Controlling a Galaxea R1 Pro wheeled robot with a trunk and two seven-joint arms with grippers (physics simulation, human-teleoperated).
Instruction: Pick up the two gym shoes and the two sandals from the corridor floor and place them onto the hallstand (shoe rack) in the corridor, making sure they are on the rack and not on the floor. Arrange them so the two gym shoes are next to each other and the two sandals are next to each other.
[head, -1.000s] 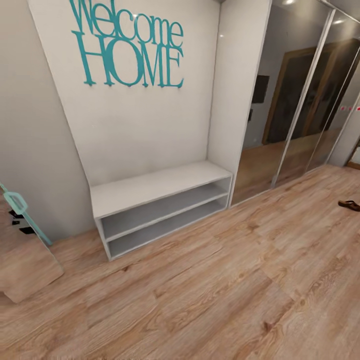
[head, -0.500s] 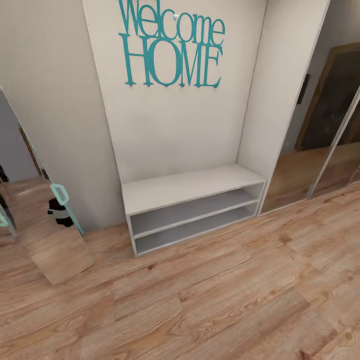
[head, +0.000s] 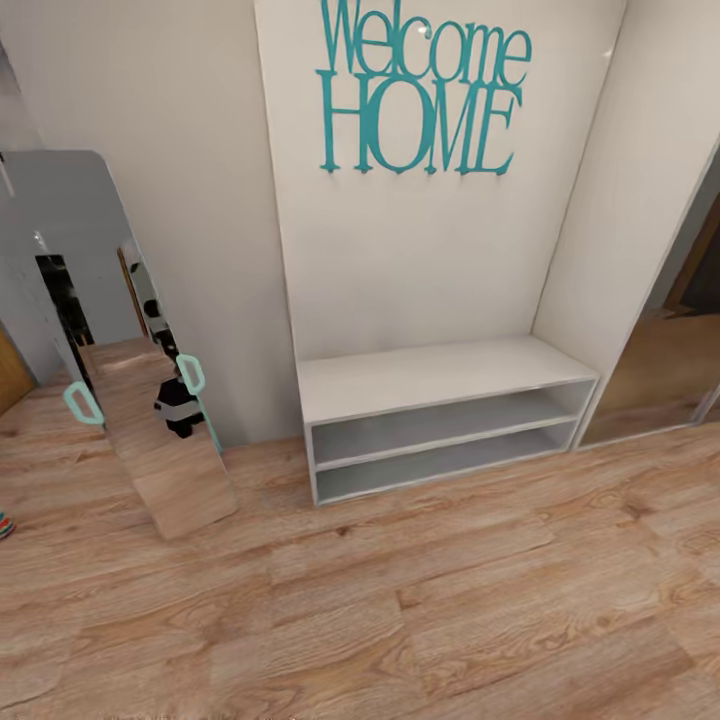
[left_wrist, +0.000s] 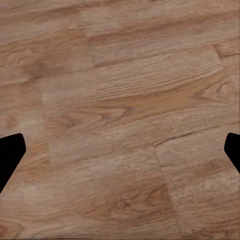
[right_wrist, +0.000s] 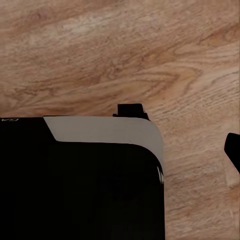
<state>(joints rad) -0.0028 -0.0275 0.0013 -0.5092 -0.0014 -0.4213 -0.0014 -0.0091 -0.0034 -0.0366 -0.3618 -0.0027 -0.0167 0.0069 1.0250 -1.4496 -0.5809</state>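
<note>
The hallstand stands against the wall ahead in the head view: a pale bench top over two open shelves, with nothing on it, and a tall back panel bearing teal "Welcome HOME" letters. Corridor floor of wood planks stretches in front of it. The sandals are out of view, and only a bit of one gym shoe shows. My left gripper hangs open over bare floor, its dark fingertips at both edges. My right gripper is open above the floor; one fingertip shows, the other is lost against the robot's black base.
A tall mirror with teal handles leans on the wall left of the hallstand. Mirrored wardrobe doors stand to its right. A reddish and teal gym shoe is cut off at the left edge of the head view.
The head view has swung left: the hallstand now sits further right in the picture, the leaning mirror has come more fully into view, and the sandal seen at the right edge has left the picture.
</note>
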